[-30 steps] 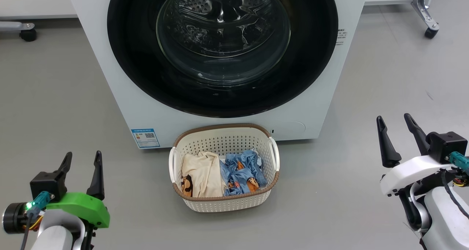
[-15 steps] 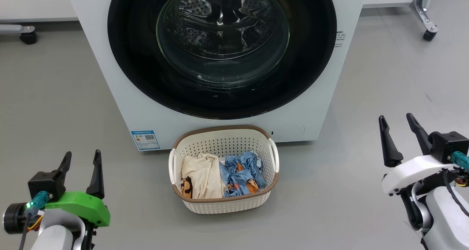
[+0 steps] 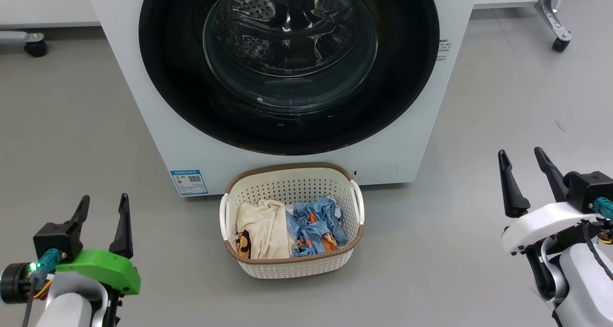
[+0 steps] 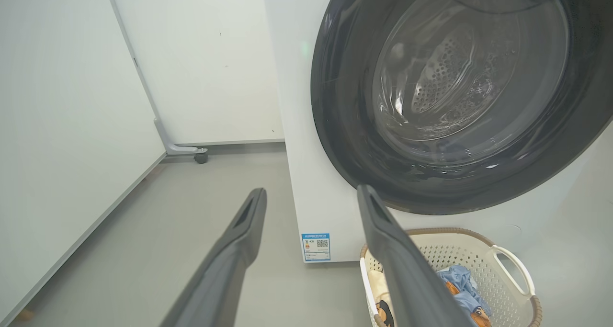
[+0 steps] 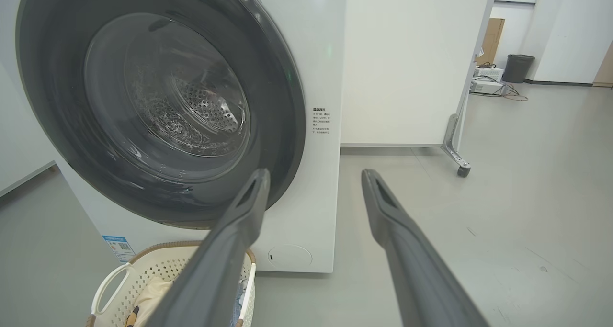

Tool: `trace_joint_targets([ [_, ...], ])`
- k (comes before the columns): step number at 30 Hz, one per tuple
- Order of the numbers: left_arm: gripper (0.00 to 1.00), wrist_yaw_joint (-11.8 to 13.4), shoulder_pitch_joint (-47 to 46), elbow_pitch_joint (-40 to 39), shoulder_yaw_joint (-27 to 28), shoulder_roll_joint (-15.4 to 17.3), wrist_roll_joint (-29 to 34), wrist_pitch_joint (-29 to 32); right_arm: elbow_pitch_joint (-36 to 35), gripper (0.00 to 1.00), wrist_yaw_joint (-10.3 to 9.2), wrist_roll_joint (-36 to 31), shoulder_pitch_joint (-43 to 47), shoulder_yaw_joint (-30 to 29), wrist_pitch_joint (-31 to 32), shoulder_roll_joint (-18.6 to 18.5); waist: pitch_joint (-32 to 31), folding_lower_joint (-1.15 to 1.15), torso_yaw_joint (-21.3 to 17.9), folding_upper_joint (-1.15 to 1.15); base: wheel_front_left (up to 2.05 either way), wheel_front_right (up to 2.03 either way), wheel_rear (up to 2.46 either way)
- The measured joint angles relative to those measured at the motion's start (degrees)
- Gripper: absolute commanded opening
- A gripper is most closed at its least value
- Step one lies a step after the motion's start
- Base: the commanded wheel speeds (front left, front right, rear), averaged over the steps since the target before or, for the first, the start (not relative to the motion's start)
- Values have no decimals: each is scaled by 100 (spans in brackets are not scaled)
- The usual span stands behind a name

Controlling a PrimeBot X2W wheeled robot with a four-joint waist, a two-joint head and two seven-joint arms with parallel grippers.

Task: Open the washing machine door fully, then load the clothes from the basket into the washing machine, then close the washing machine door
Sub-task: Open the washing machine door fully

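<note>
Both my left end effector (image 3: 105, 197) and my right end effector (image 3: 520, 151) are spread and empty, so nothing is done yet: the washing machine door (image 3: 167, 78) is shut and the clothes (image 3: 287, 226) sit in the basket (image 3: 292, 166).

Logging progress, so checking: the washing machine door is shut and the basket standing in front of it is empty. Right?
Not quite. The basket holds a cream garment and light blue printed garments, as the head view shows. The washing machine door is indeed shut.
</note>
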Motion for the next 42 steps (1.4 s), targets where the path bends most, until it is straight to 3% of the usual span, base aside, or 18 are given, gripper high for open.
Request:
trace_joint_targets([
  [20,100,-58,-4,-15,62,-10,113,0,22,100,3,1,9,-114,0,31,93,0,25,0,39,39,-78],
  [42,100,-107,-114,-141,321,-104,202,0,63,100,23,1,28,-222,0,53,222,0,30,0,79,79,-158],
])
